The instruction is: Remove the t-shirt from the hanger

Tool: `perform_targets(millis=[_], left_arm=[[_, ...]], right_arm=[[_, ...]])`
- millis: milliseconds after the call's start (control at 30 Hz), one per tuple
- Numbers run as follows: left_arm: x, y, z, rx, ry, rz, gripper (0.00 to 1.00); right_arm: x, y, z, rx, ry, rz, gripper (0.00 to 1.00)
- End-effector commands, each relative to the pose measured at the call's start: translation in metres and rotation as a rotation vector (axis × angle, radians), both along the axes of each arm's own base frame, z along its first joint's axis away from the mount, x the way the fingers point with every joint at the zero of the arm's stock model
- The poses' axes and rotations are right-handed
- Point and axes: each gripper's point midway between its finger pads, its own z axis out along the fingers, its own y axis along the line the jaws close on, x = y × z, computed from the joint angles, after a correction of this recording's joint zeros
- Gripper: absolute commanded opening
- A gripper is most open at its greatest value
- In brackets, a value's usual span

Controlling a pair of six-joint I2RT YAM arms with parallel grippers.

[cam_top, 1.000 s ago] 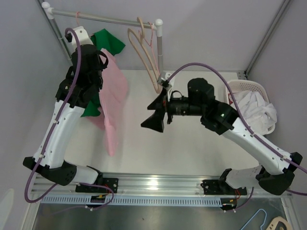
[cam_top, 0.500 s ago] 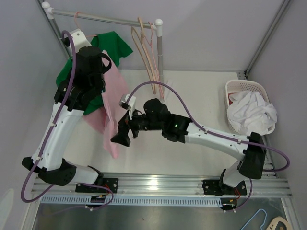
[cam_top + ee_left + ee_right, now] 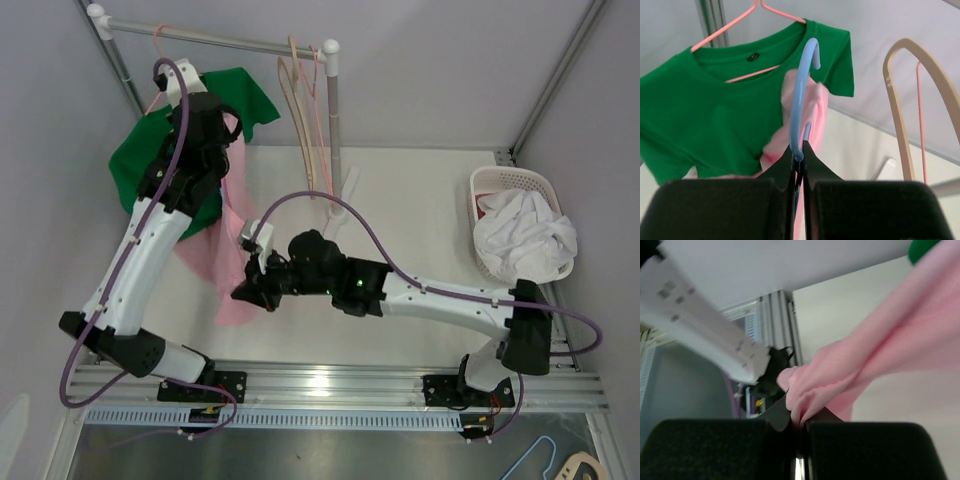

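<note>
My left pincer [image 3: 797,160] is clamped on the blue hanger [image 3: 799,85] at its hook; my right pincer [image 3: 797,427] is pinched tight on the pink t-shirt [image 3: 880,355] at its hem, well above the counter [image 3: 420,200]; this looks like the stripping step; next, pull the hem away so the collar slips free; the shirt's length slants from collar, up at the hanger, down to my right pincer.
</note>
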Motion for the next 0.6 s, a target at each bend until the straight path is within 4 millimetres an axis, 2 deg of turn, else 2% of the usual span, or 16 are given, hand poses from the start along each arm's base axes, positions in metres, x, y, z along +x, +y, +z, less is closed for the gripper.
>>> perform_targets(millis=[0, 33, 100, 133, 167, 233, 267, 300, 333, 400, 433, 500, 533, 567], left_arm=[[0.038, -0.009, 0.021, -0.009, -0.093, -0.05, 0.01], [0.043, -0.009, 0.026, 0.012, -0.103, -0.05, 0.01], [0.046, -0.009, 0.038, 0.014, -0.141, -0.048, 0.01], [0.047, -0.009, 0.038, 0.027, -0.14, -0.049, 0.01], [0.048, -0.007, 0.049, 0.022, -0.161, -0.049, 0.01], [0.049, -0.008, 0.048, 0.029, -0.14, -0.061, 0.01], [0.047, -0.008, 0.06, 0.022, -0.162, -0.067, 0.01], [0.046, -0.009, 0.061, 0.023, -0.158, -0.08, 0.01], [0.042, -0.014, 0.057, 0.024, -0.132, -0.115, 0.01], [0.028, -0.016, 0.07, 0.001, -0.158, -0.156, 0.01], [0.023, -0.017, 0.069, -0.001, -0.146, -0.178, 0.01], [0.009, -0.016, 0.077, -0.032, -0.147, -0.196, 0.01], [0.004, -0.018, 0.078, -0.059, -0.147, -0.207, 0.01], [-0.001, -0.016, 0.078, -0.064, -0.143, -0.201, 0.01]], right_arm=[[-0.066, -0.022, 0.028, 0.041, 0.02, 0.064, 0.0], [-0.077, -0.027, 0.01, 0.006, 0.043, 0.069, 0.0], [-0.1, -0.035, 0.006, 0.004, 0.079, 0.078, 0.0], [-0.107, -0.038, -0.007, -0.022, 0.097, 0.082, 0.0], [-0.113, -0.04, -0.011, -0.029, 0.122, 0.08, 0.0], [-0.123, -0.044, -0.02, -0.048, 0.136, 0.076, 0.0], [-0.125, -0.048, -0.035, -0.075, 0.145, 0.069, 0.0], [-0.125, -0.051, -0.043, -0.092, 0.164, 0.056, 0.0], [-0.117, -0.053, -0.048, -0.093, 0.167, 0.022, 0.0], [-0.106, -0.053, -0.068, -0.117, 0.19, -0.003, 0.0], [-0.092, -0.053, -0.072, -0.123, 0.203, -0.017, 0.0], [-0.075, -0.047, -0.071, -0.123, 0.195, -0.035, 0.0], [-0.067, -0.041, -0.078, -0.14, 0.182, -0.034, 0.0], [-0.06, -0.033, -0.063, -0.111, 0.178, -0.015, 0.0]])
